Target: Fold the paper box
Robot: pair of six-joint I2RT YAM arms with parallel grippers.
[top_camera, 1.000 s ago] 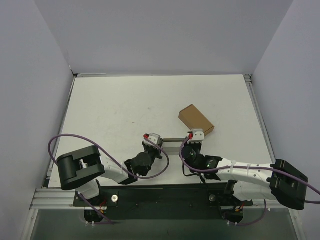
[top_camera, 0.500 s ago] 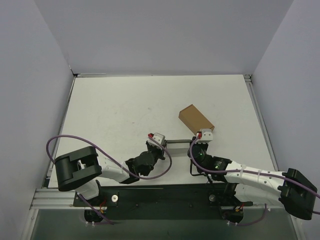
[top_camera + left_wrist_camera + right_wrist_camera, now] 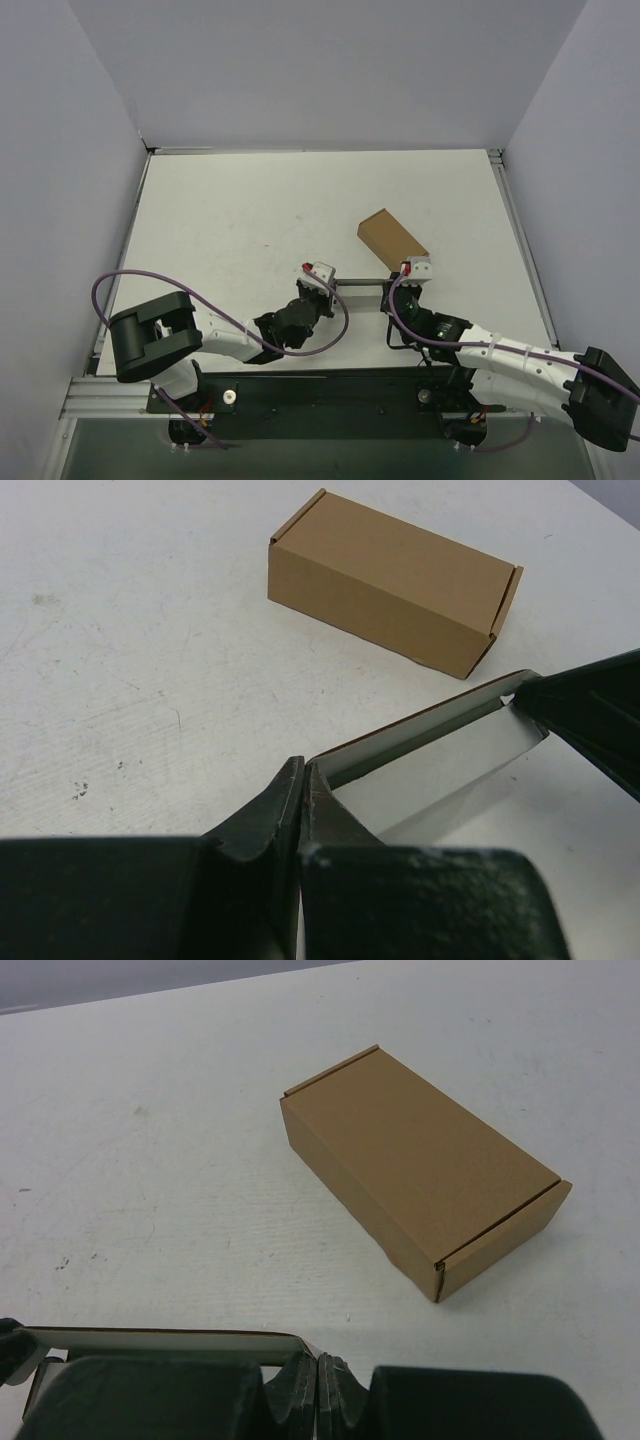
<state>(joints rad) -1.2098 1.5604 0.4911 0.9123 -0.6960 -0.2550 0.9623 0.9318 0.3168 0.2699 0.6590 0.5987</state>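
Note:
The paper box [image 3: 440, 770] is a thin white-grey card held up off the table and strung between my two grippers. From above it shows edge-on as a narrow strip [image 3: 360, 281]. My left gripper [image 3: 303, 767] is shut on its near corner. My right gripper [image 3: 318, 1362] is shut on the opposite end, where the card's edge [image 3: 160, 1340] runs off to the left. In the top view the left gripper [image 3: 330, 281] and right gripper [image 3: 397, 281] stand close together near the table's front edge.
A closed brown cardboard box [image 3: 392, 239] lies on the white table [image 3: 230, 210] just beyond the grippers; it also shows in the left wrist view [image 3: 390, 580] and the right wrist view [image 3: 420, 1170]. Grey walls [image 3: 60, 200] enclose the table on three sides.
Both grippers have shifted to the right with the card held between them. The brown box has not moved.

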